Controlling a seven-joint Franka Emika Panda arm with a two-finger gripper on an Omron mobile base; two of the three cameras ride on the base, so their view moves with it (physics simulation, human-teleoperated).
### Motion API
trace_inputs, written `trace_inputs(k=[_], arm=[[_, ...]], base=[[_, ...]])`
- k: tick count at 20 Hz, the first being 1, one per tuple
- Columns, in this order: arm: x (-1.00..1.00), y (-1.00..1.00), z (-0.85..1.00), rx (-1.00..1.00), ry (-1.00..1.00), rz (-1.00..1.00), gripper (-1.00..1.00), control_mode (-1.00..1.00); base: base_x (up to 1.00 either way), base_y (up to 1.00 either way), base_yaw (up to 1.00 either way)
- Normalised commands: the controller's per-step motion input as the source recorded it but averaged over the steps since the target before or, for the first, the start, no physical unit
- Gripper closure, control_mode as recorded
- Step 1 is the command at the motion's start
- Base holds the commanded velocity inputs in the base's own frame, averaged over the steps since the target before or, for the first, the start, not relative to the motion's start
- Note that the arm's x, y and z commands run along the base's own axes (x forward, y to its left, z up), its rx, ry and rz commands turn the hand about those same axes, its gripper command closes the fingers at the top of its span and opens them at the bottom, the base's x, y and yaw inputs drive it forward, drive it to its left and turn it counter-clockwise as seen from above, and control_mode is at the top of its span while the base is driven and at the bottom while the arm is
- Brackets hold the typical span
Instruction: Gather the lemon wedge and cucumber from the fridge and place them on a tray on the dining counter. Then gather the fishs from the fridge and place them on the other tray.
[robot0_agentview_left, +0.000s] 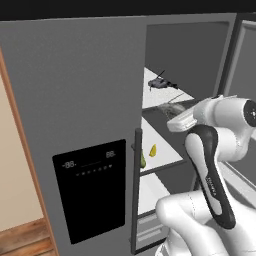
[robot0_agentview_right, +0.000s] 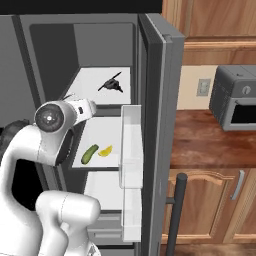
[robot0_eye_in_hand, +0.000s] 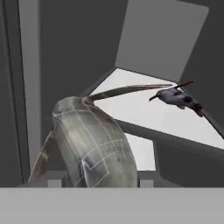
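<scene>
1. Leftmost, the closed fridge door (robot0_agentview_left: 75, 75) stands grey and flat, with a black dispenser panel (robot0_agentview_left: 90, 190) low on it.
2. Next, past that door's edge, the open compartment shows white shelves. On the lower shelf the cucumber (robot0_agentview_left: 142, 161) lies just beside the lemon wedge (robot0_agentview_left: 153, 150), the cucumber on the left. Both are untouched in the fridge, so I judge the first half of the task not done.
3. Higher up, on the upper shelf, a small dark fish (robot0_agentview_left: 161, 84) rests alone, well apart from my arm.
4. Further right, my pincer (robot0_agentview_left: 176, 116) reaches into the fridge between the two shelves. From the hand camera a large grey fish (robot0_eye_in_hand: 94, 144) rises right at my fingertips and hides them, tail fins sweeping out to the side. I judge my pincer to be partly spread and pinching this grey fish, which seems lifted clear of the shelf.
5. Rightmost, from the other base camera, the open fridge door (robot0_agentview_right: 131, 150) carries white bins, with wooden cabinets beyond.
6. Overall, I judge this early: one fish is in hand and needs carrying to its tray; the dark fish, cucumber and lemon wedge are all left to fetch.
</scene>
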Motion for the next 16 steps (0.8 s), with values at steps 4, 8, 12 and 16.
trace_inputs(k=[4,8,12,16], arm=[[-0.87,0.0,0.0,0.0,-0.02,-0.02,1.0,-1.0],[0.0,0.0,0.0,0.0,0.0,0.0,1.0,1.0],[0.0,0.0,0.0,0.0,0.0,0.0,1.0,1.0],[0.0,0.0,0.0,0.0,0.0,0.0,1.0,1.0]], base=[[0.0,0.0,0.0],[-1.0,-0.03,-0.01],[-1.0,-0.18,-0.03],[-1.0,-0.17,-0.03]])
